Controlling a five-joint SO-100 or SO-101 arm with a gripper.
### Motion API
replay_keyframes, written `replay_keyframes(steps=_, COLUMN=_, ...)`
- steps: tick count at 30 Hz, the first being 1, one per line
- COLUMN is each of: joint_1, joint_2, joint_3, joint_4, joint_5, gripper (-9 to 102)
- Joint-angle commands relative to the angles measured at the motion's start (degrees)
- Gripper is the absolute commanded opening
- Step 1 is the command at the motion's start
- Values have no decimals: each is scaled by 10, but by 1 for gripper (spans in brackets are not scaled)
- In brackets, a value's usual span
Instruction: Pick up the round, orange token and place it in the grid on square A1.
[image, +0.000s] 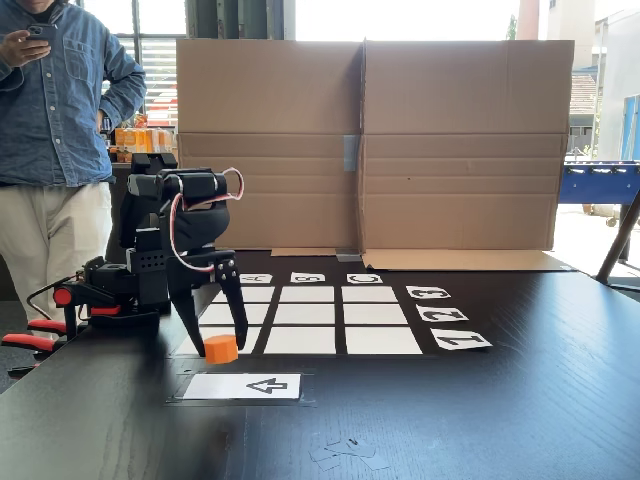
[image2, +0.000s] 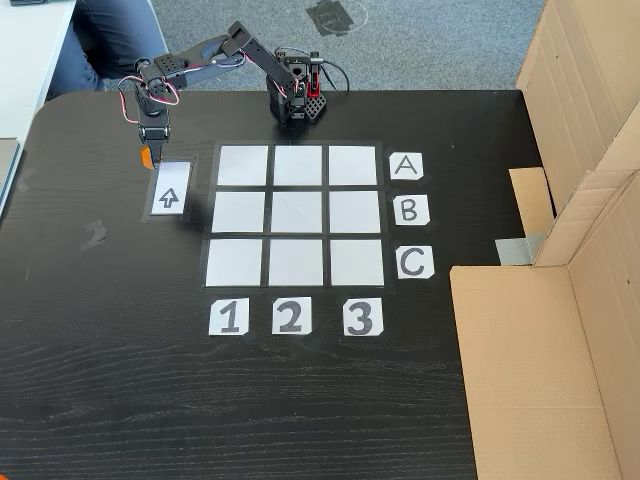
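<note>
The orange token (image: 221, 349) is held in my gripper above the black table just beyond the end of the white arrow card (image: 243, 386). In a fixed view from above, the token (image2: 146, 157) lies left of the grid (image2: 295, 215), outside it. My gripper (image: 222, 347) points straight down with one finger on each side of the token, closed on it, its tips above the table. From above, the gripper (image2: 149, 148) covers most of the token. Square A1 (image2: 243, 165) is the corner cell in line with the "A" card (image2: 404, 166) and the "1" card (image2: 228, 316); it is bare.
A cardboard wall (image: 370, 145) stands behind the grid, and cardboard (image2: 560, 300) runs along the table's right side. A person (image: 55, 120) stands at the back left beside the arm's base (image: 110, 290). Tape scraps (image: 345, 452) lie near the front edge.
</note>
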Motion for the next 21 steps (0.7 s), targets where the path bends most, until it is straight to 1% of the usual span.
replay_keyframes(steps=1, joint_1=4, joint_2=74, joint_3=9, joint_4=4, joint_5=3, gripper=9)
replay_keyframes(steps=6, joint_1=-2, joint_2=180, joint_3=88, joint_4=4, joint_5=1, gripper=9)
replay_keyframes(steps=16, joint_1=-24, joint_2=444, joint_3=317, joint_4=4, joint_5=0, gripper=9)
replay_keyframes(steps=21, joint_1=-31, joint_2=535, joint_3=411, joint_4=4, joint_5=-4, gripper=9)
